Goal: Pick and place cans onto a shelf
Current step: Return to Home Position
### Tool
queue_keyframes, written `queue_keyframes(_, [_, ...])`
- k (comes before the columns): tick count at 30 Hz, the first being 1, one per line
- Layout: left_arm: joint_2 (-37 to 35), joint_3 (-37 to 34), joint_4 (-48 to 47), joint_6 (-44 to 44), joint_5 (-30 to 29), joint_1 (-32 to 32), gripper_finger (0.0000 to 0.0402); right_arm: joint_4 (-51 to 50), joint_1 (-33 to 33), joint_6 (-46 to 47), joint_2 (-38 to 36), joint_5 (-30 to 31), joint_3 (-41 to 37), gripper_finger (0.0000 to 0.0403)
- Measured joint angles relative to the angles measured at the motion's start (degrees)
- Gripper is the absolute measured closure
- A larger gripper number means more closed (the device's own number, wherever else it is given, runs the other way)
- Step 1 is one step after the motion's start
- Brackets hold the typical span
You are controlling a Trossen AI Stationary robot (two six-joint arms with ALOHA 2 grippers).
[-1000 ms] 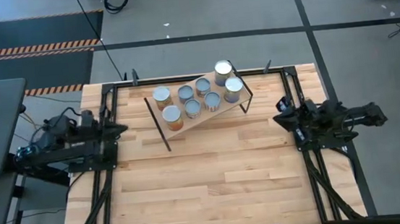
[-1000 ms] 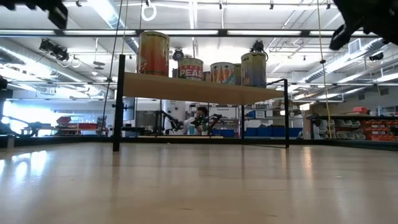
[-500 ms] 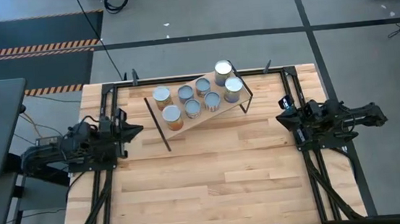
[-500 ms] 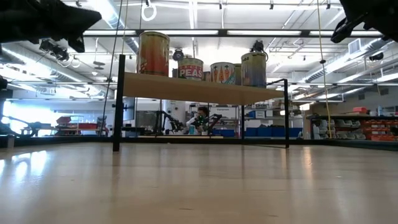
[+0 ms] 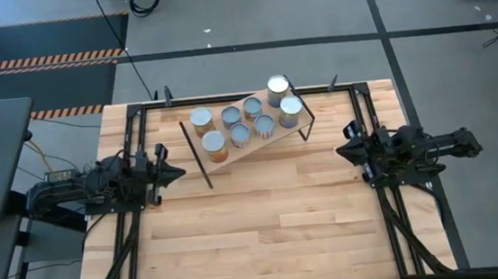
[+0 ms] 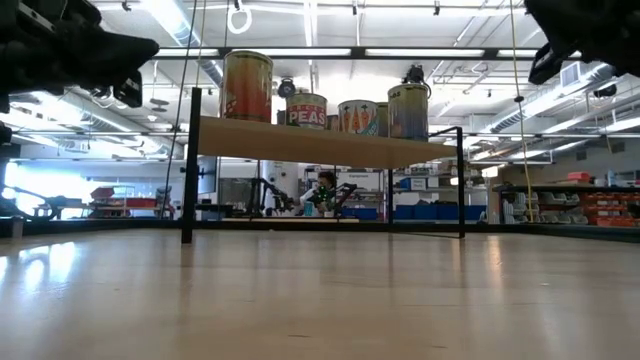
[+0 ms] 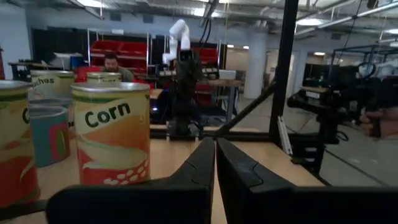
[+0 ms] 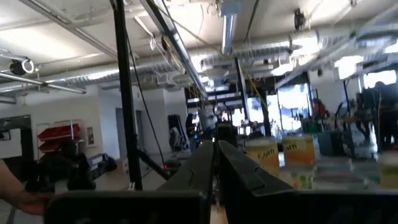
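Note:
Several cans (image 5: pixel 240 135) stand upright on the shelf (image 5: pixel 251 146), a light wood board on thin black legs at the table's far middle. The low view shows the cans (image 6: pixel 247 86) in a row on the shelf's board (image 6: pixel 300 142). My left gripper (image 5: pixel 180 173) is shut and hangs in the air at the table's left, a little nearer than the shelf, touching nothing. Its wrist view shows the shut fingers (image 7: pixel 215 152) beside a can marked Corn (image 7: pixel 112 134). My right gripper (image 5: pixel 340 150) is shut in the air at the table's right, nothing in it.
Black frame rails (image 5: pixel 133 159) run along the table's left and right sides under both arms. The bare wooden tabletop (image 5: pixel 265 219) spreads between the arms and toward the near edge. Beyond the table are a workshop room and a person (image 6: pixel 322 190) far off.
My left gripper has come down and moved toward the table's right edge and slightly nearer, staying shut with nothing in it. The cans and the shelf have kept still.

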Motion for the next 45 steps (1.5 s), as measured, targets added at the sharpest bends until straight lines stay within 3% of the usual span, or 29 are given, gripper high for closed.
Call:
queue_keyframes(6, [0.24,0.04,0.51,1.58,-0.51,0.02,0.0379,-6.34,0.0,5.28,0.13,-0.32,-0.01,0.0373])
queue_keyframes(13, [0.47,0.03,-9.06,-1.71,-0.85,0.04,0.0379,-6.37,0.0,6.11,0.13,-0.34,-0.01,0.0373])
queue_keyframes(19, [0.43,0.04,-9.71,-4.43,-1.35,0.04,0.0379,-6.35,0.0,5.96,0.13,-0.29,-0.01,0.0373])
queue_keyframes(32, [0.46,0.02,-9.62,-4.41,-1.33,0.04,0.0377,1.32,-0.22,6.5,0.1,10.63,-0.01,0.0373])
queue_keyframes(35, [0.46,0.02,-9.98,-1.01,-2.51,0.04,0.0377,0.69,-0.22,5.68,0.13,12.81,-0.01,0.0373])
queue_keyframes(45, [0.46,0.0,-9.84,3.09,-3.56,0.02,0.0377,-3.1,-0.22,-0.02,0.11,12.03,-0.01,0.0373])
